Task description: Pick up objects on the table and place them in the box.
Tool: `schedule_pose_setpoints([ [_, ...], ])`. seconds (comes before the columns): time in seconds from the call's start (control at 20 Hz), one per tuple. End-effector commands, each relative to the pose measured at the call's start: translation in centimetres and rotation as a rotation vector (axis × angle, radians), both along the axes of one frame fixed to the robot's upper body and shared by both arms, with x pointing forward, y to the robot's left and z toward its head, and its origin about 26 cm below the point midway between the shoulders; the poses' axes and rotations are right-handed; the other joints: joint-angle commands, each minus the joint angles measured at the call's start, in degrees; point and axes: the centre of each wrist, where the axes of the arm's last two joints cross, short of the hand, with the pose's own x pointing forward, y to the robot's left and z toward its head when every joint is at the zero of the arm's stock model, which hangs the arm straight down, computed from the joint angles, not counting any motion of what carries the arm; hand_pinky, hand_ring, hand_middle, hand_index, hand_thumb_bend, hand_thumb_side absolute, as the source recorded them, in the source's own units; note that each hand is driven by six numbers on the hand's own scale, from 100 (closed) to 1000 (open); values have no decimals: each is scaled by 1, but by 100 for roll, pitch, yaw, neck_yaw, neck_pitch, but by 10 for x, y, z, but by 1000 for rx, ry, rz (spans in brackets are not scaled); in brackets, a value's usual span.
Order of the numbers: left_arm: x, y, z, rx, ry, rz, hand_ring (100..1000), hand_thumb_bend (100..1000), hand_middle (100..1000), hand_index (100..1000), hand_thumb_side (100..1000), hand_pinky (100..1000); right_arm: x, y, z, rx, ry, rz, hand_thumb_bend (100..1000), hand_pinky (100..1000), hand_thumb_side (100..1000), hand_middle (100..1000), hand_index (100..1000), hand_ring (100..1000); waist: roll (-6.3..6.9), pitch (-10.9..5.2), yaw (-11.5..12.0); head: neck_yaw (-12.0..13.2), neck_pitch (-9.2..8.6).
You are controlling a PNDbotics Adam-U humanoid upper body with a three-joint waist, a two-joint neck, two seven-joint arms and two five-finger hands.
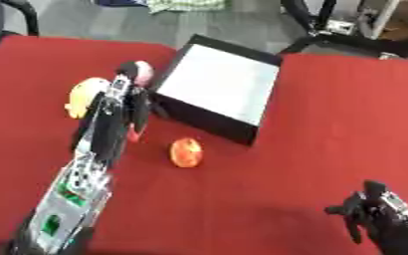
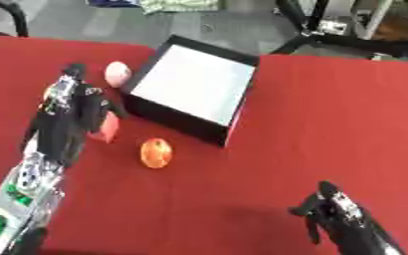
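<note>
One box (image 1: 216, 87), four small objects beside it, left hand (image 2: 85, 107) state unclear, right hand (image 1: 373, 211) curled empty.

Both views look steeply down from the robot's head onto the red tabletop (image 1: 329, 109), facing forward toward the floor beyond its far edge. They share nearly the whole scene, the box (image 2: 194, 84) included; the right eye view shows everything shifted leftward.
</note>
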Motion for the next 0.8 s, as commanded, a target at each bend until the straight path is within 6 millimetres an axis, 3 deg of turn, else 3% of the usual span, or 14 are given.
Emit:
schedule_pose_setpoints([
  [0.05, 1, 0, 5, -11, -12, 5, 100, 100, 100, 170, 984, 487, 0, -2, 7, -5, -28, 25, 100, 758, 1000, 100, 470, 233, 47, 21, 1, 33, -8],
  [0.8, 0, -2, 4, -7, 9, 27, 119, 100, 100, 185, 989, 502, 0, -2, 6, -6, -12, -45, 100, 811, 1000, 100, 503, 294, 48, 27, -1, 17, -8],
])
